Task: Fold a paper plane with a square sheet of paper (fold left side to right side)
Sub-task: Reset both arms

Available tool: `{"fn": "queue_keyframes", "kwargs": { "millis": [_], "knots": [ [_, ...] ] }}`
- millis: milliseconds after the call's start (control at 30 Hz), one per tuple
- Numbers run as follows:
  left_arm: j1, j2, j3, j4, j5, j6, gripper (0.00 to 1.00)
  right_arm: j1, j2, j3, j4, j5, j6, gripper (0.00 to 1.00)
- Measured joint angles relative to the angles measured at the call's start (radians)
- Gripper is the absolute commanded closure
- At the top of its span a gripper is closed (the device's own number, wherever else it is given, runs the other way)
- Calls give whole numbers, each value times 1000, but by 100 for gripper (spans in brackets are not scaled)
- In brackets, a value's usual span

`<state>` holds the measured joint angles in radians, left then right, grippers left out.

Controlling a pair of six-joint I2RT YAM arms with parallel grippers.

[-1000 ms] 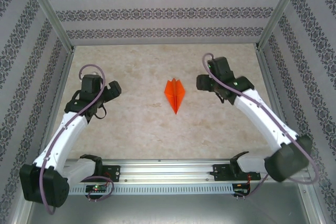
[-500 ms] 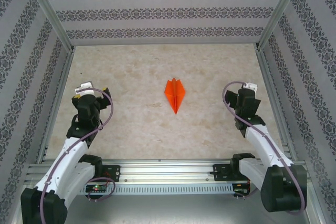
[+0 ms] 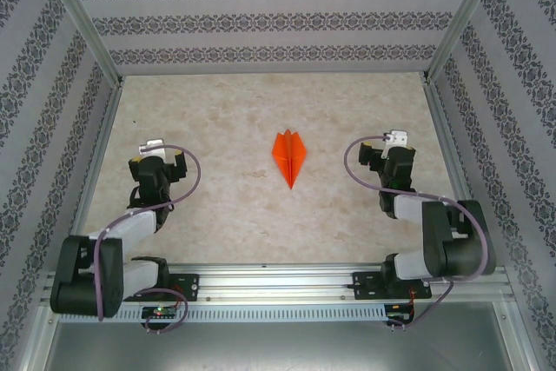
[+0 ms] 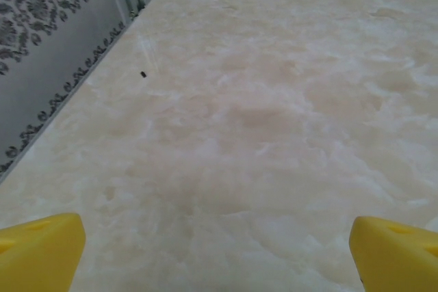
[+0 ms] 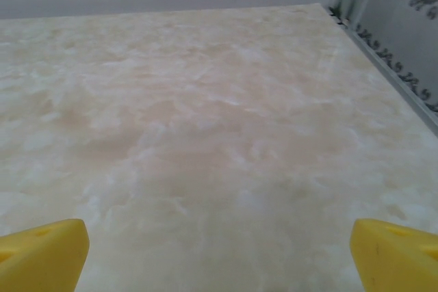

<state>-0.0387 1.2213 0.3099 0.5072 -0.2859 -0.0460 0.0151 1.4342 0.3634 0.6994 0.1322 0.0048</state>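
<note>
Finding: the small, bright orange paper plane (image 3: 289,155), a narrow folded dart, lies flat on the pale marbled table (image 3: 226,110), nose toward my bases. My left claw (image 3: 156,159) stands well left of the plane and my right claw (image 3: 396,152) well right. Both gape wide, yellow fingertips (image 4: 41,251) holding nothing.

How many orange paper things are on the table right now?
1. The paper plane lies near the middle of the table, nose pointing toward the near edge. Nothing there seems to hide another.

beige marbled table (image 3: 217,206), patterned walls (image 3: 278,19), metal posts (image 3: 82,23)
</note>
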Motion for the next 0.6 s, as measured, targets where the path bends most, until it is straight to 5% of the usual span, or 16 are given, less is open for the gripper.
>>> {"fn": "queue_keyframes", "kwargs": {
  "millis": [600],
  "knots": [
    [52,89,7,137,197,63,0,-46,68,3,141,-76,-3,2]
  ]
}}
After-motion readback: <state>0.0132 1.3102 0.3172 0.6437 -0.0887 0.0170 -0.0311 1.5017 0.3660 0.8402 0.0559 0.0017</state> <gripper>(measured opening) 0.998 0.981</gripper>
